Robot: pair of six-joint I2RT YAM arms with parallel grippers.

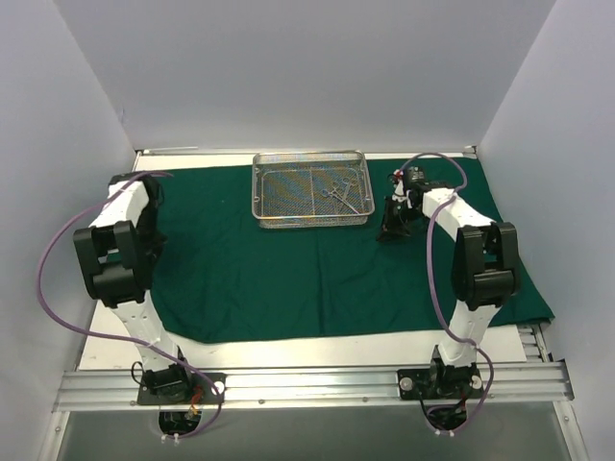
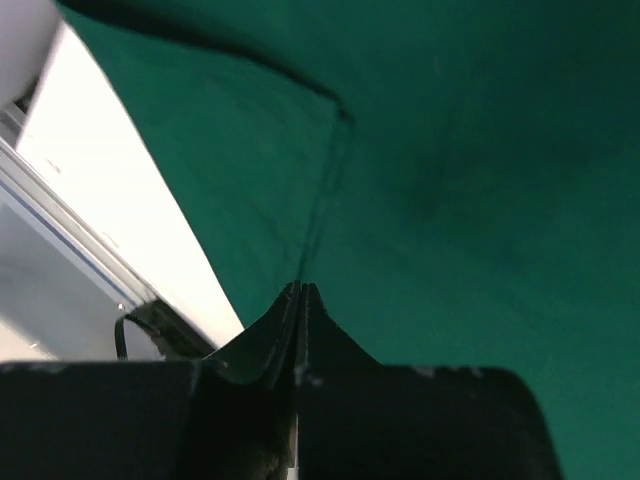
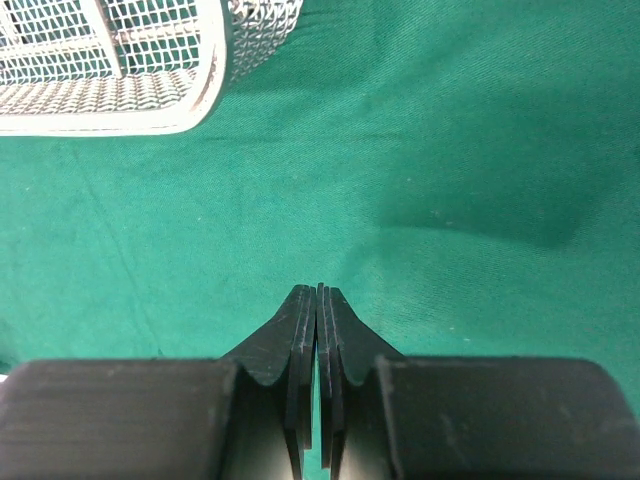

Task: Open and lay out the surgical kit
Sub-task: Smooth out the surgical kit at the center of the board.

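Item: surgical kit, part opened.

Drape (image 1: 288, 279): dark green cloth, spread flat over the table (image 1: 288, 351); one crease line runs toward 12 o'clock ahead of the left claw in the left wrist view; the cloth's edge lies at that claw's 9 o'clock.

Wire-mesh tray (image 1: 309, 187): silver, rectangular, upright on the drape at the 12 o'clock side of the top view; long axis runs 9 to 3 o'clock.

Instruments (image 1: 341, 195): small, silver, inside the tray's 3 o'clock half; not yet laid out; too small to tell which way the handles point.

Right gripper (image 3: 318, 292): fingers pressed together on nothing; hovers low over bare cloth just beside the tray's 3 o'clock end; in its own wrist view the tray's rounded corner sits at 11 o'clock, apart from the fingertips.

Left gripper (image 2: 300, 290): fingers together, nothing between them; over the drape's 9 o'clock margin, well apart from the tray.

Governing relation: the tray lies at about 10 o'clock from the right gripper in the top view, short end facing it; the instruments occupy the half nearer that arm; the right arm is plainly the closer one.

Judgement: the unwrapping looks done; what remains is probably lifting the instruments out onto the cloth; the right gripper would need to part its fingers and reach over the tray wall toward 10 o'clock.
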